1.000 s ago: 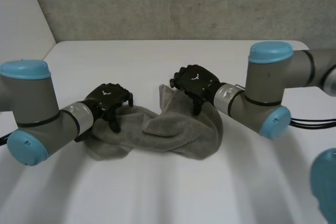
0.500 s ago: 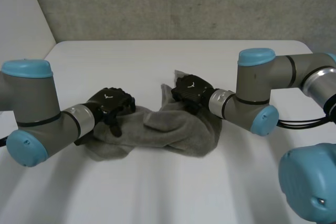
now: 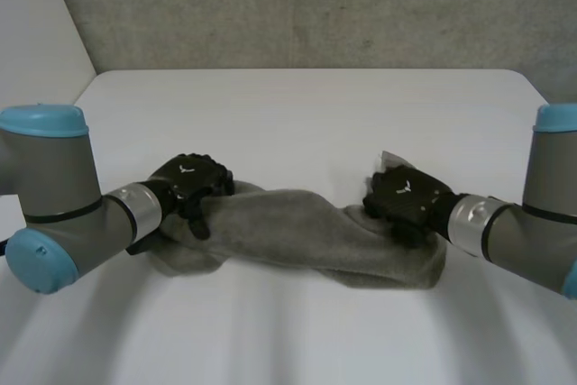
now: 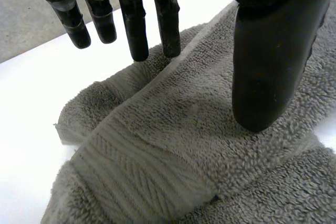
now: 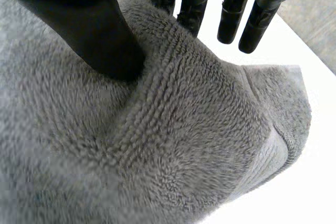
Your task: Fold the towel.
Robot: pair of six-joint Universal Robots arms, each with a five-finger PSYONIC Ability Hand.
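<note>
The towel (image 3: 297, 236) lies roped across the frame's lower middle on the table (image 3: 297, 105). My left hand (image 3: 191, 182) pinches its left end and my right hand (image 3: 406, 200) its right end, thumb against fingers. I judge that's to stretch it flat before folding.

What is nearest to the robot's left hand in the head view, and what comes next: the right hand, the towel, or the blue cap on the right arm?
1. towel: pinched by the left hand at its left end.
2. right hand: on the towel's other end, to the right.
3. blue cap on the right arm: farthest right, past the right hand.
</note>
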